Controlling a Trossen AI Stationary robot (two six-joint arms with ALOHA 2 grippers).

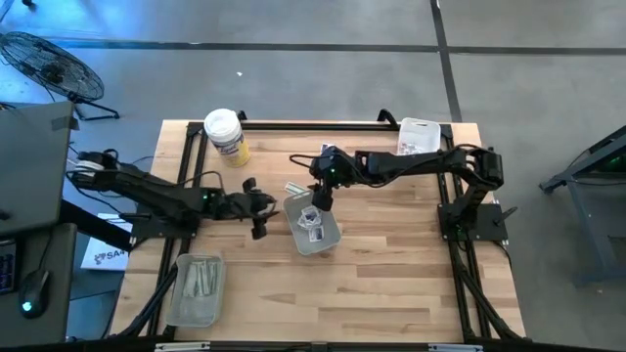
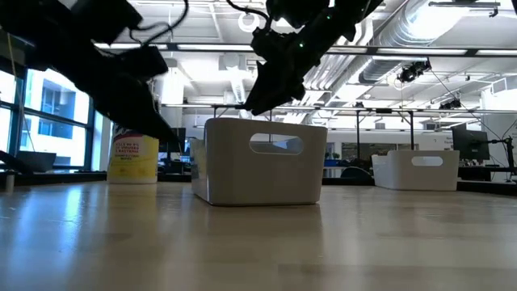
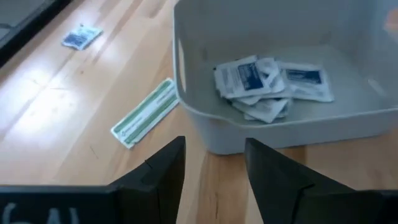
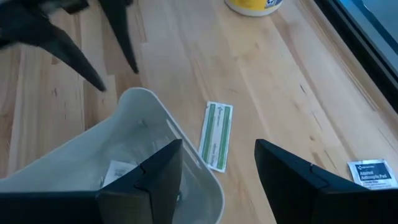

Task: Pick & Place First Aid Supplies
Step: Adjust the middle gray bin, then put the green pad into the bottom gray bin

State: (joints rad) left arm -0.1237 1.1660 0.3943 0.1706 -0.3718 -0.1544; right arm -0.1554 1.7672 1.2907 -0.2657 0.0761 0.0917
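Overhead, both your hands hang empty at the centre tray (image 1: 324, 238).
Your right hand (image 4: 214, 171) hangs half open above its rim; your left hand (image 3: 211, 165), fingers parted, sits just beside it. White packets (image 3: 270, 84) lie inside; a green strip (image 3: 145, 112) and another white packet (image 3: 82, 37) lie on the bench (image 1: 391, 274) beside the tray.

The table (image 1: 391, 284) is showing pale blond wood planks inside a black frame, and the bin (image 3: 280, 37) at its middle is looking plain grey-white, carrying white packets (image 3: 270, 84) with blue print. At the bin's 10 o'clock a strip (image 4: 216, 135) is lying, pale with green stripes, and past it a white packet (image 4: 371, 173) with dark print. At the table's 11 o'clock a tub (image 1: 226, 137) is wearing a white lid and yellow label, while both arms are showing black.
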